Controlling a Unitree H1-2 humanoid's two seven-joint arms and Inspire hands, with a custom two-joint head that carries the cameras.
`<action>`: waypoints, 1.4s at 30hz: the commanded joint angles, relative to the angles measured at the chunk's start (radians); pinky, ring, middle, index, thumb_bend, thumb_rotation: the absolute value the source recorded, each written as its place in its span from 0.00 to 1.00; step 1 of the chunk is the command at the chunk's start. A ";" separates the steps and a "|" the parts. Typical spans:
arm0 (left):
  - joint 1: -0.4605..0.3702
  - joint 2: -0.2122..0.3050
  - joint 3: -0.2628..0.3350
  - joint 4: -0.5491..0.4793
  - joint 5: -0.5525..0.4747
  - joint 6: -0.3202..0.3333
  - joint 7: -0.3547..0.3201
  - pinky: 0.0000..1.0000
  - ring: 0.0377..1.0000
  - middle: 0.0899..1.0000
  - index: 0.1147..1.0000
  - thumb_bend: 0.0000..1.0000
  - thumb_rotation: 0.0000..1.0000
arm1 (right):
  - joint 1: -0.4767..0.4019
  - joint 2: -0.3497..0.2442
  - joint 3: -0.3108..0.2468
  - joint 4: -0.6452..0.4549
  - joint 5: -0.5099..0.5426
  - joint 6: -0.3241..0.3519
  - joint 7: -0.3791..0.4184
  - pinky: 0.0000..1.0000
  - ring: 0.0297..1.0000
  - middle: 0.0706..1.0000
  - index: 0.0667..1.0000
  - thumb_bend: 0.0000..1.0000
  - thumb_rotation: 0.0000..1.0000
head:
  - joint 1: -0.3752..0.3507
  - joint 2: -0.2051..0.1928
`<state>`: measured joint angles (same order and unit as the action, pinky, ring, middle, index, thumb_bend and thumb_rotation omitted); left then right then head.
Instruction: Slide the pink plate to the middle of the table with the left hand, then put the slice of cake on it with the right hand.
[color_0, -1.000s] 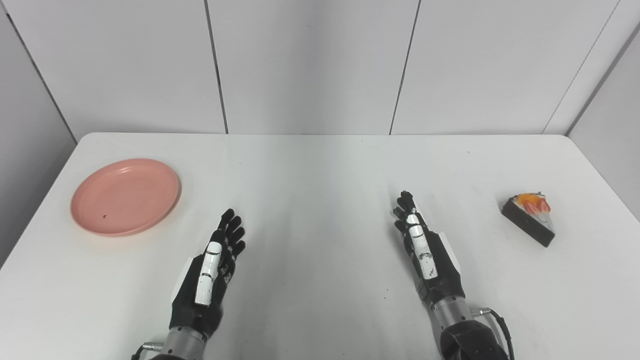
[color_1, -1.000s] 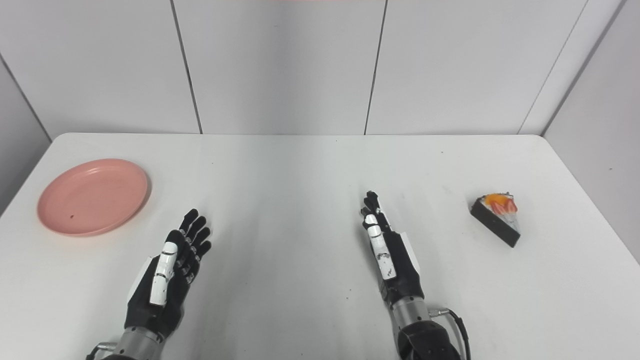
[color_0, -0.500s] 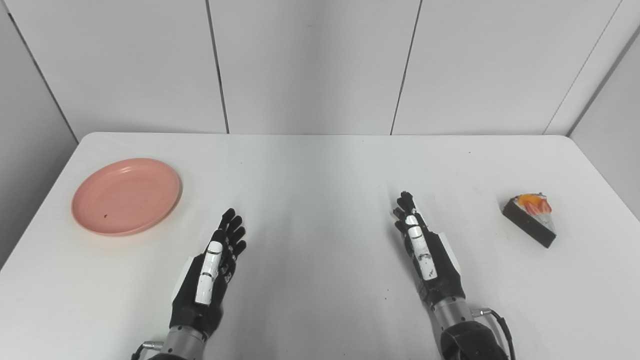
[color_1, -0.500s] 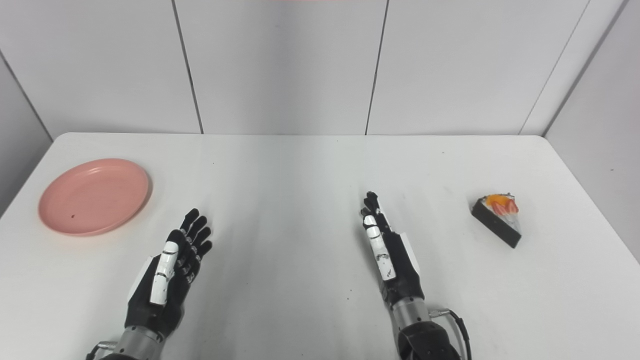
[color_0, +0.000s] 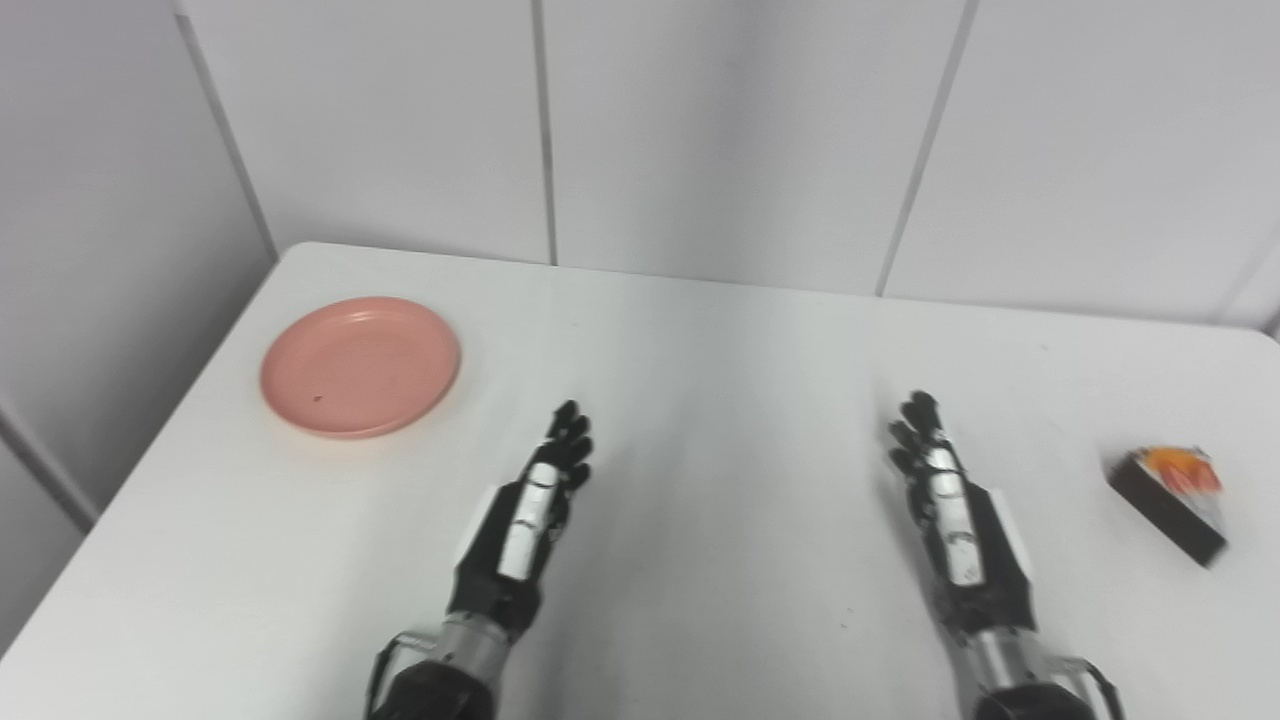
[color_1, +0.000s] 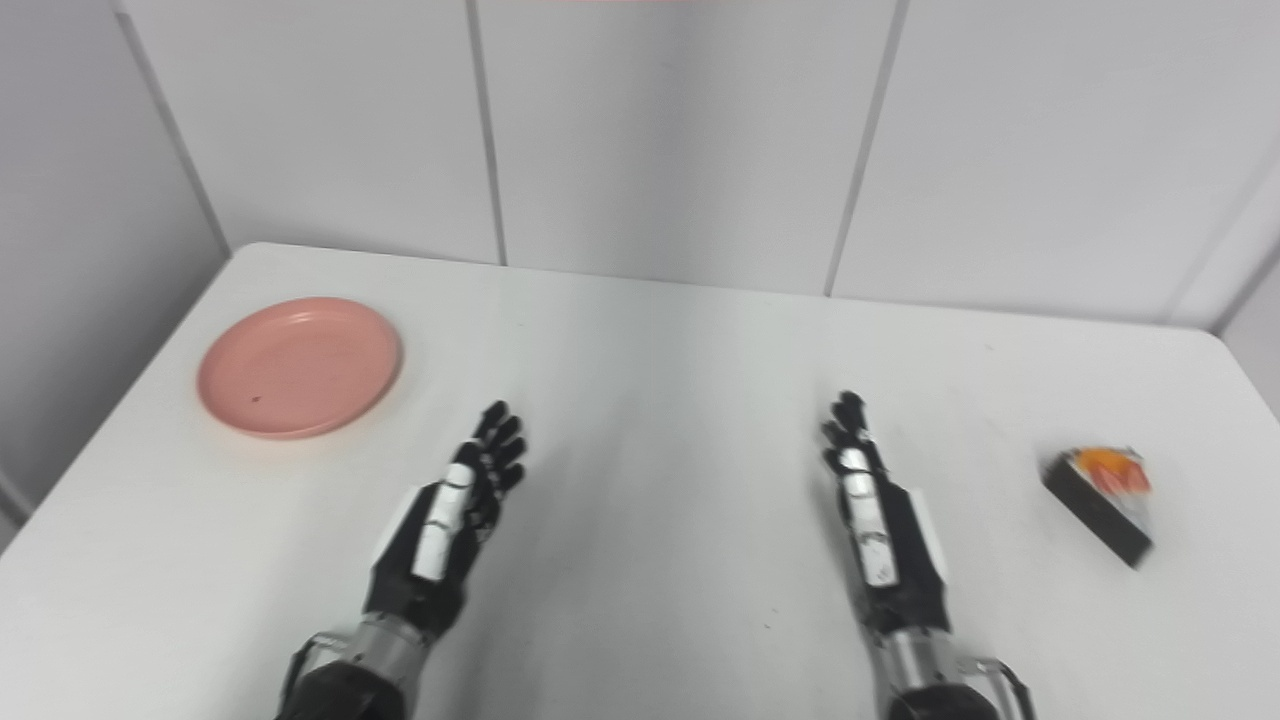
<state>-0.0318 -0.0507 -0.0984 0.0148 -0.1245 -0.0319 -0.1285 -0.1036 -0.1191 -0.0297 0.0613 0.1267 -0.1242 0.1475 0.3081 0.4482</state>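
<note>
The pink plate (color_0: 361, 366) lies flat at the far left of the white table (color_0: 720, 350), with nothing on it. A slice of dark cake (color_0: 1172, 490) topped with orange and red fruit sits near the right edge. My left hand (color_0: 528, 519) hovers low over the table, to the right of and nearer than the plate, fingers straight and apart, holding nothing. My right hand (color_0: 955, 516) is held edge-up left of the cake, fingers extended, also holding nothing. Neither hand touches the plate or the cake.
Grey panelled walls stand behind the table and along its left side. The table's left edge runs close to the plate (color_1: 299, 366), and the right edge lies just beyond the cake (color_1: 1103, 490).
The whole picture has shifted right and tilted, so the camera has turned left. The plate, cake and both hands keep their places relative to each other.
</note>
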 joint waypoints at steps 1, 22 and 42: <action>0.023 -0.013 -0.008 0.111 0.005 -0.061 -0.010 1.00 1.00 1.00 1.00 0.54 1.00 | 0.051 -0.015 -0.012 0.107 0.017 -0.060 0.023 1.00 0.99 1.00 1.00 0.48 1.00 | 0.013 -0.009; 0.000 -0.049 -0.015 0.194 0.021 -0.124 -0.003 1.00 1.00 1.00 1.00 0.54 1.00 | 0.046 -0.037 -0.018 0.137 0.054 -0.064 0.050 1.00 1.00 1.00 1.00 0.43 1.00 | 0.062 -0.013; 0.007 -0.054 -0.042 -0.175 0.038 0.106 0.013 1.00 1.00 1.00 1.00 0.59 1.00 | 0.070 -0.040 -0.007 0.077 0.056 -0.031 0.053 1.00 0.99 1.00 1.00 0.46 1.00 | 0.056 0.050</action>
<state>0.0113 -0.1015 -0.1336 -0.1106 -0.0892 0.0662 -0.1155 -0.1198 -0.1588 -0.0391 0.0878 0.1783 -0.1647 0.1865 0.3635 0.4985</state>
